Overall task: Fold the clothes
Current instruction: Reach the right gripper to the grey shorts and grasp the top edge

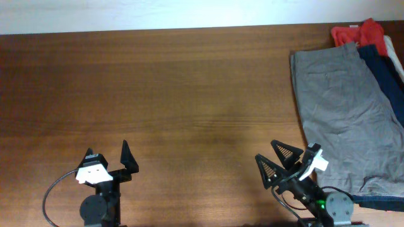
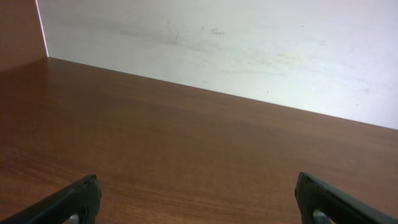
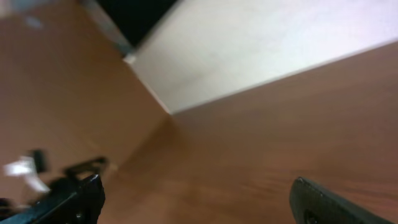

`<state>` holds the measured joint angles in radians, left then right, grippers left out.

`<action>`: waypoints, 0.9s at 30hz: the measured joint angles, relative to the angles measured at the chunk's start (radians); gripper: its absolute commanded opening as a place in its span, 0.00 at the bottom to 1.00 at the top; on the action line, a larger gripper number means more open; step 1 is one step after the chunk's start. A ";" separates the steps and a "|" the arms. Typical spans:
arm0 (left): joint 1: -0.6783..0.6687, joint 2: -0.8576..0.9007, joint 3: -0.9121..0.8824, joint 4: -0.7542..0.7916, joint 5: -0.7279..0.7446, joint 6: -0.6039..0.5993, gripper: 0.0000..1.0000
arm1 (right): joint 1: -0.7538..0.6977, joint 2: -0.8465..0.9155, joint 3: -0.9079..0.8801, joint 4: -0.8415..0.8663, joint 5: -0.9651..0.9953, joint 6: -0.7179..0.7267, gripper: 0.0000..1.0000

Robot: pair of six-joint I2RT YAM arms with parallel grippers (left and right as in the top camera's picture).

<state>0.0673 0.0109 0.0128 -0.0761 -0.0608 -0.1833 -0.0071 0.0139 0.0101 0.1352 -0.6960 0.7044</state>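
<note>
Grey-taupe shorts [image 1: 344, 107] lie flat against the right edge of the desk [image 1: 189, 94], well apart from my left gripper.

Starting at the left, my left gripper [image 1: 107, 150] sits by the near edge, left of centre. Its two black fingers are spread wide with nothing between them, and a cable [image 1: 53, 189] loops off its base. On the left wrist feed the fingers [image 2: 68, 202] frame only bare brown wood running up to a pale wall [image 2: 249, 43].

Right of centre along the near edge I see my right gripper [image 1: 265, 149], likewise parted and empty, its tips angled toward the far left. Its wrist feed is tilted and blurred. I can make out the fingers [image 3: 329, 202] low in the picture, with wood and wall beyond them.

Further right come the shorts themselves. The waistband lies toward the far edge, a welt pocket [image 1: 325, 74] faces up, and the legs run down toward the near edge, where the hem ends just beside the right arm's base. They rest on top of navy blue shorts [image 1: 382, 69], which show along their right side and as a dark strip under the near hem. A red garment [image 1: 353, 31] is bunched in the far right corner, touching the waistband. A pale cloth [image 1: 392, 53] shows at the very edge, and I cannot tell what it is.
</note>
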 measured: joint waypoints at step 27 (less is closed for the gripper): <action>0.000 0.003 0.000 -0.001 0.000 0.000 0.99 | -0.001 1.983 1.794 -0.903 1.070 -0.698 0.99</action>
<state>0.0673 0.0139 0.0128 -0.0772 -0.0608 -0.1829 -0.0078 1.9968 1.8038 -0.7673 0.3740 0.0059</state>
